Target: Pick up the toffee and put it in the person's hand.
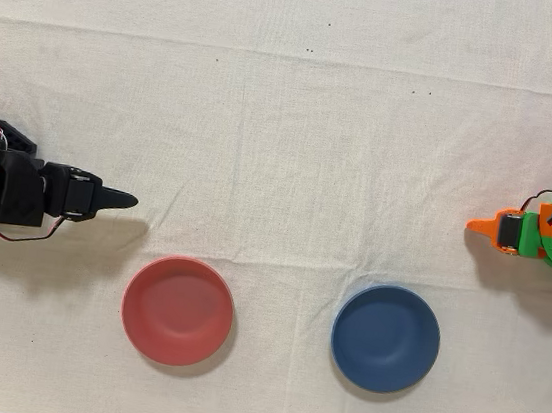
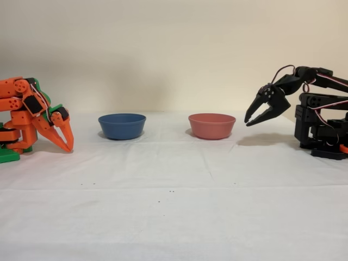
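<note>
Currently black arm's end effector (image 2: 249, 122) closed, holding nothing, raised above cloth beside red bowl (image 2: 211, 125).

Lighting's soft and even, pretty bright, warm cream tint all over. Overhead view has faint shadows under the red bowl (image 1: 178, 310) and blue bowl (image 1: 385, 338). Fixed view is sharp at the bowls, slightly soft up front. No glare anywhere.

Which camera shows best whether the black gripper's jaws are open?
The fixed view: the gripper is seen side-on, jaws closed, hanging above the cloth beside the red bowl. The overhead view shows it as a single dark point, hiding whether there's a gap.
</note>
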